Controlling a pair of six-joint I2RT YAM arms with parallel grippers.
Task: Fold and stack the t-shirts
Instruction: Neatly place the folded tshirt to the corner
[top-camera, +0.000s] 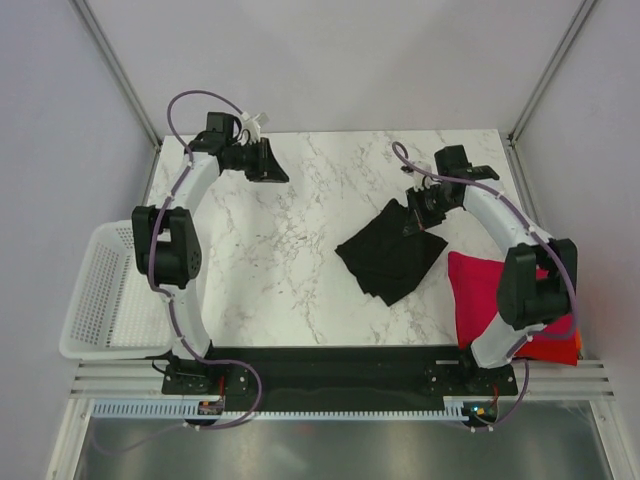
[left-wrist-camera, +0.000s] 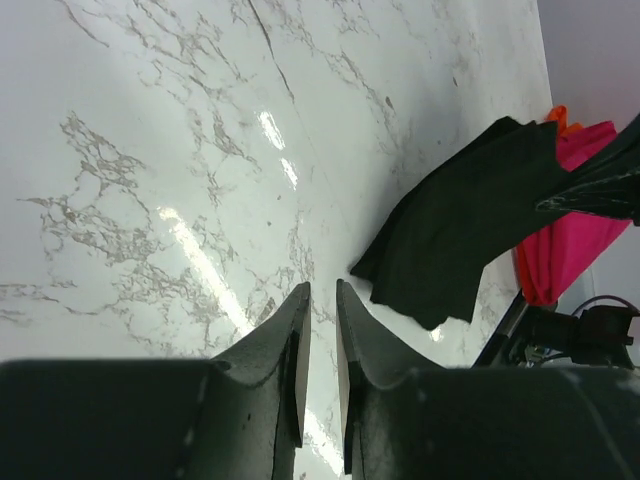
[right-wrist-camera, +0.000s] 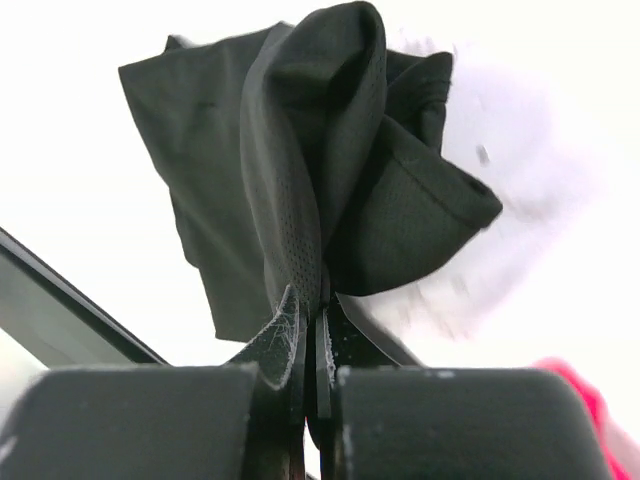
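Black t-shirt (top-camera: 385, 262) is hanging toward the table's (top-camera: 300, 290) right edge, one fold being pinched tight by the right pincer (right-wrist-camera: 312, 320). Magenta shirt (top-camera: 478, 295) is lying just beside it at that edge. Left pincer (left-wrist-camera: 320, 300) is hovering near the far-left corner, narrowly parted, empty.

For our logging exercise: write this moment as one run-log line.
right end effector: shut on black t-shirt | left end effector: slightly open, empty, above table | magenta t-shirt: lying at right side
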